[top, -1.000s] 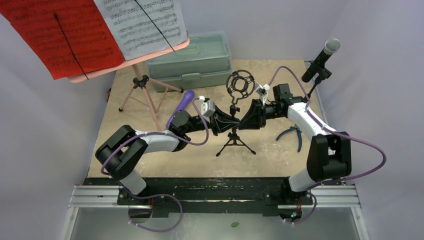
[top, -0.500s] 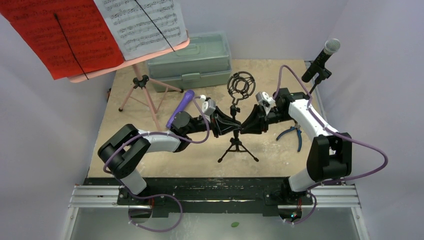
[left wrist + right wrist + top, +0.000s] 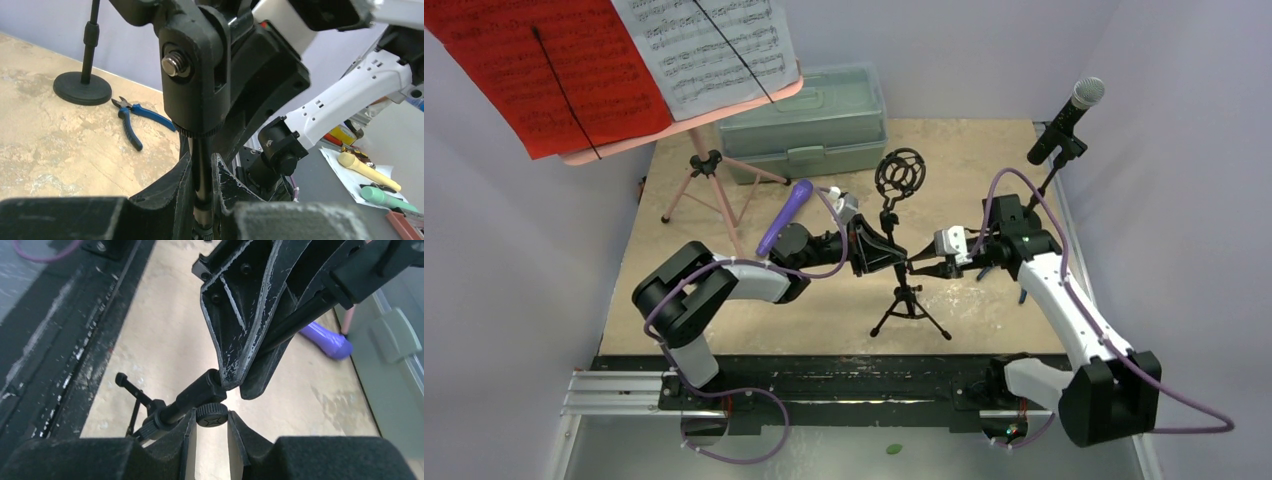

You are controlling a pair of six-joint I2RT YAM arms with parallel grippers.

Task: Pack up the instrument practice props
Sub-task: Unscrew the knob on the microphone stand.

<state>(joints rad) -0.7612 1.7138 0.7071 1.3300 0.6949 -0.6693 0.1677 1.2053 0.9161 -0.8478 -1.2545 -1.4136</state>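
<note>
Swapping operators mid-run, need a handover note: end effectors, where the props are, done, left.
Left end effector shut on the small mic stand's pole; right end effector shut on its knob.
Music stand with red sheet and white sheet stands back left; purple microphone lies centre-left; black microphone mounted upright, back right.
Done: nothing packed, case lid shut.
Left: take down the mic stand, then pack everything.

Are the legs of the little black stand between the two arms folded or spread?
Spread: the little black stand has its legs splayed apart below its hub, seen from above.
</note>
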